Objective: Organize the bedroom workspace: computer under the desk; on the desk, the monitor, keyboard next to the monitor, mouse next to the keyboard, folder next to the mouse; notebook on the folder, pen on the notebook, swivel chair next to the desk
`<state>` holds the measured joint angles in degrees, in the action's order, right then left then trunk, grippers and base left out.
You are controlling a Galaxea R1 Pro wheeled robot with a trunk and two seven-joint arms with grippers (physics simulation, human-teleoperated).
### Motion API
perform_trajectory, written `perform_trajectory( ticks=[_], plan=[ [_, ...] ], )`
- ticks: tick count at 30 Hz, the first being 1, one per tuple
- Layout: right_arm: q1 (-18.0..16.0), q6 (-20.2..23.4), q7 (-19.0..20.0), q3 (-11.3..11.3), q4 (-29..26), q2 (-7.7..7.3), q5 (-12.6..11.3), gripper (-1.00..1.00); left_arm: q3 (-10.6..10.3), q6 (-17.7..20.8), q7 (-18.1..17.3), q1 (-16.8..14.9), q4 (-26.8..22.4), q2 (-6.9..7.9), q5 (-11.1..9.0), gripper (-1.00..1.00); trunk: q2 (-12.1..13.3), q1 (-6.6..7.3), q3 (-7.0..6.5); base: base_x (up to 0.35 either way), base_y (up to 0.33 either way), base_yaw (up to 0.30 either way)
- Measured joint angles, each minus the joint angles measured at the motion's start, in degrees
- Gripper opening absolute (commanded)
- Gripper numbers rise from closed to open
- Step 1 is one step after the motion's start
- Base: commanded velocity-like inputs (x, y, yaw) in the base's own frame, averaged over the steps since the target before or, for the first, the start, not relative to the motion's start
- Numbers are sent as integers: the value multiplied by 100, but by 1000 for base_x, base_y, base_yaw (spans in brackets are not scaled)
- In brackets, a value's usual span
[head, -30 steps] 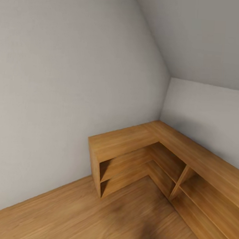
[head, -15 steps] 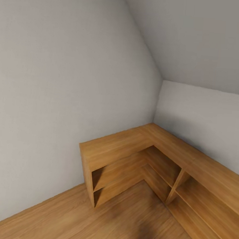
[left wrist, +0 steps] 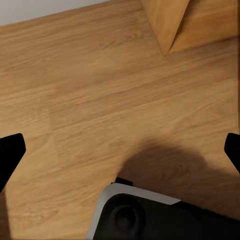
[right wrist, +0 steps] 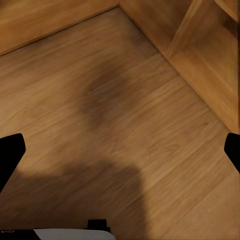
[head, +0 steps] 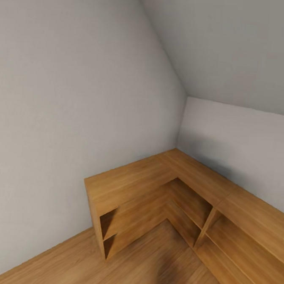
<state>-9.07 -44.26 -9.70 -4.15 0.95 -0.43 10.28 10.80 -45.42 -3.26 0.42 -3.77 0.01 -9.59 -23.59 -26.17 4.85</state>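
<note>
Floorboards (head: 167,271) nearest, warm oak planks, with a dark soft shadow lying at about 6 o'clock in the head view. Left claw (left wrist: 120,150) hangs over bare planks, its two black fingertips (left wrist: 10,155) spread to opposite edges of the wrist view, wide open and holding nothing; the robot's grey and black base (left wrist: 145,215) sits beneath it. Right claw (right wrist: 120,150) likewise spread wide, black fingertips (right wrist: 10,152) far apart, nothing between them, floor and shadow below.

Farther off, from 7 o'clock round to 3 o'clock, a low L-shaped oak shelf unit (head: 130,183) fits into the room corner, open compartments facing the robot, a thin upright divider (head: 204,227) on its right run. Its top is bare wood. Behind it, two plain grey walls (head: 68,111) meet at about 2 o'clock under a sloped ceiling (head: 233,42).

Desk, chair, folder and computer things: none found here to place.
</note>
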Motion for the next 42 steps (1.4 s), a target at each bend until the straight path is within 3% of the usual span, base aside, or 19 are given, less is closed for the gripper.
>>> perform_trajectory(
  ticks=[24,32,42],
  plan=[
    [6,0,0,-4,12,-30,5,100,-1,28,0,0,0,0,0,100,0,0,-30,3,0,-244],
    [273,-14,-1,-7,23,-121,0,100,7,21,0,0,0,0,-1,100,0,0,-29,0,0,-259],
    [409,-282,1,1,24,-108,2,100,8,12,0,0,0,0,-8,100,0,0,-30,0,0,-257]
  ],
)
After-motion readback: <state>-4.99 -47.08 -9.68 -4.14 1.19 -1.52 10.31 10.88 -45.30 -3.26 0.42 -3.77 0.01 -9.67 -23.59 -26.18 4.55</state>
